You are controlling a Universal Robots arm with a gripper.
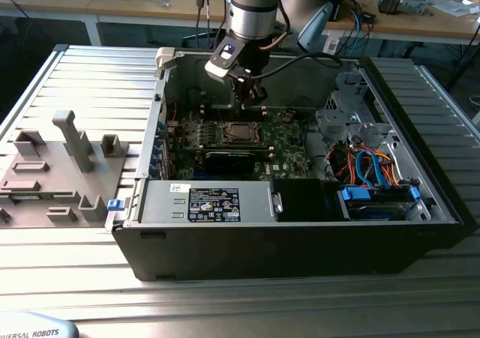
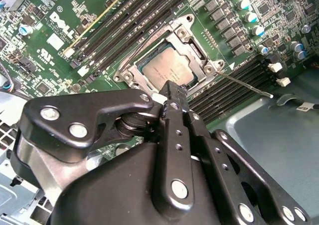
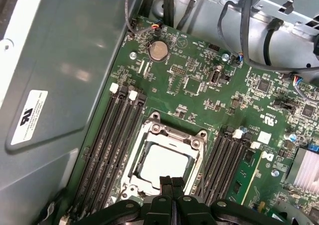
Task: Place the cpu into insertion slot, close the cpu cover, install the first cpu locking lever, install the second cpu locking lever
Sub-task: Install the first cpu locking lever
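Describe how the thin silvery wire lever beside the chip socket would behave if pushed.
The thin silvery wire lever is long and slender, so it would likely flex springily. One end meets the silvery square metal cpu cover, so it probably pivots there rather than slides. Its smooth rod may slip aside under a push.

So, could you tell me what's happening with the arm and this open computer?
The robot arm reaches into the open computer case, its claw shut and poised just above the socket. The cpu already sits in it, with the cpu cover down around it. One thin lever juts out beside it, apparently unlatched.
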